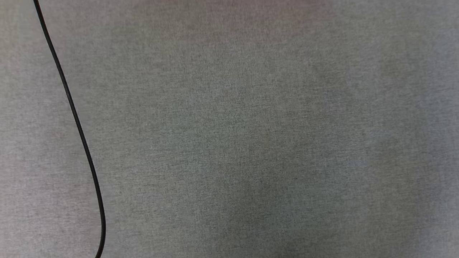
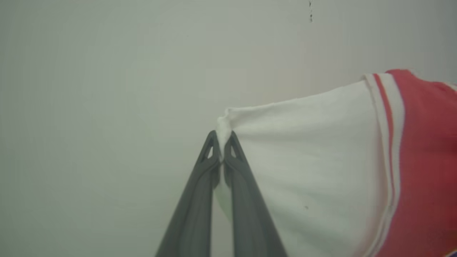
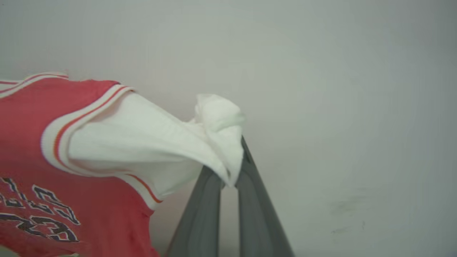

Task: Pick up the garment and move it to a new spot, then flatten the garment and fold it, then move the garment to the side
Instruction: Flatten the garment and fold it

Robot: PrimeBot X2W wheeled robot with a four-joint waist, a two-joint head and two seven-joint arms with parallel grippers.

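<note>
Currently my left gripper [image 2: 222, 142] is pinched tight on the hem corner of one white sleeve [image 2: 307, 171], and my right gripper [image 3: 231, 176] is clamped just as tight on a bunched wad of the other white sleeve [image 3: 142, 142]. The red jersey [image 3: 28, 150] hangs between the two claws against a pale background [image 2: 107, 71], with its black lettering [image 3: 39, 207] sagging low. From the head view I see grey tablecloth [image 1: 251, 125] with a black cable [image 1: 77, 122] on its left side. I judge the shirt light, soft and floppy, so it will droop and crease wherever it is unsupported. Sleeve ends or shoulders look the sensible holds, though the thin pinch on the left could slip if I tug hard
</note>
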